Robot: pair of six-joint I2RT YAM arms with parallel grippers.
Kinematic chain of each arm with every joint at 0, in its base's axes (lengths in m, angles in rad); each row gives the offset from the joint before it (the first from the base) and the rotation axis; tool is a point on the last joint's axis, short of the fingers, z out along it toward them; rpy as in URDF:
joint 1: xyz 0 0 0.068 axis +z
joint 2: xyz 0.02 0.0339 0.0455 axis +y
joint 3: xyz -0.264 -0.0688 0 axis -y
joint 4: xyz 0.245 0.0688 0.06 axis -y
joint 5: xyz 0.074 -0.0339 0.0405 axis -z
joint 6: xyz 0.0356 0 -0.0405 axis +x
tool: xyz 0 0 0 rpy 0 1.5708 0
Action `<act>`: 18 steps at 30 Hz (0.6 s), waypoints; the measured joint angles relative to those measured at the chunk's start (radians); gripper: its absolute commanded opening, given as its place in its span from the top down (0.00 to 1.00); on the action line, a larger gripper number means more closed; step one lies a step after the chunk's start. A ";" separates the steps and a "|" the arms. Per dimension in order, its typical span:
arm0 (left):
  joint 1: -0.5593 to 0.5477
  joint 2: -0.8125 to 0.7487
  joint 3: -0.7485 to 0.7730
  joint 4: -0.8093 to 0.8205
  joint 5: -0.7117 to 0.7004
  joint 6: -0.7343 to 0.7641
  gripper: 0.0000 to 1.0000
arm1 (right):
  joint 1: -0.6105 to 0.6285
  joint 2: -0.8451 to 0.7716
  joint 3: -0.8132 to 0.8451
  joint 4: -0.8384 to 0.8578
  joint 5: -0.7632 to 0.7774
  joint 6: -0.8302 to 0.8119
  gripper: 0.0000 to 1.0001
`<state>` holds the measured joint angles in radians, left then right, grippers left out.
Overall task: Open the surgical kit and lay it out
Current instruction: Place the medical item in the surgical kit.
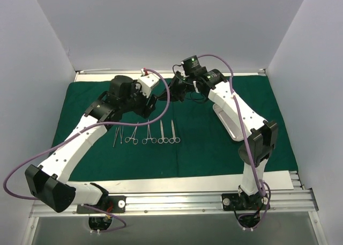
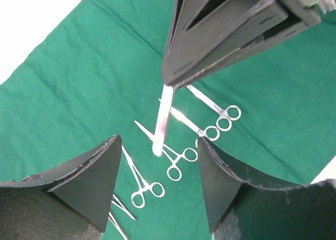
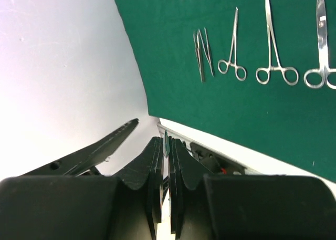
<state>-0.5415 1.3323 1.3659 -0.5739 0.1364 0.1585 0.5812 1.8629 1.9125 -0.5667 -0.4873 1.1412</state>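
While aloft, instrument [image 2: 161, 122] in right tool [image 2: 169, 84]

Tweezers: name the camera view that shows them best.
Right wrist: the tweezers lie whole and sharp on the green drape. Top external shows them tiny, leftmost in the row. Left wrist catches only a part, at the frame's bottom edge.

The left gripper [image 2: 157, 190] stands with its jaws wide apart above the dark green drape [image 2: 79, 93]. Facing it, the right gripper [image 2: 170, 83] pinches the top end of a slim flat silver instrument [image 2: 162, 119], which hangs down, blurred. Below, a row lies on the drape: tweezers [image 2: 119, 215] at the left, first forceps [image 2: 135, 174], second forceps [image 2: 170, 154], then near scissors [image 2: 190, 123] and far scissors [image 2: 209, 102] at the right.
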 measured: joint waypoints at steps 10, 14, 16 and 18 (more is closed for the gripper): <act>-0.015 0.060 0.049 -0.010 0.027 0.145 0.41 | 0.000 0.000 -0.041 0.011 -0.033 0.040 1.00; -0.040 0.085 0.064 -0.022 0.027 0.180 0.39 | 0.000 0.000 -0.065 0.031 -0.044 0.060 1.00; -0.054 0.096 0.068 -0.030 0.028 0.195 0.39 | 0.000 0.000 -0.072 0.035 -0.048 0.066 1.00; -0.068 0.107 0.073 -0.042 0.027 0.206 0.44 | 0.000 0.000 -0.075 0.042 -0.053 0.071 1.00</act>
<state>-0.6090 1.4395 1.4387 -0.6159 0.1635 0.3645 0.5812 1.8626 1.8378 -0.5251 -0.5400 1.2125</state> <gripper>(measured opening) 0.598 0.061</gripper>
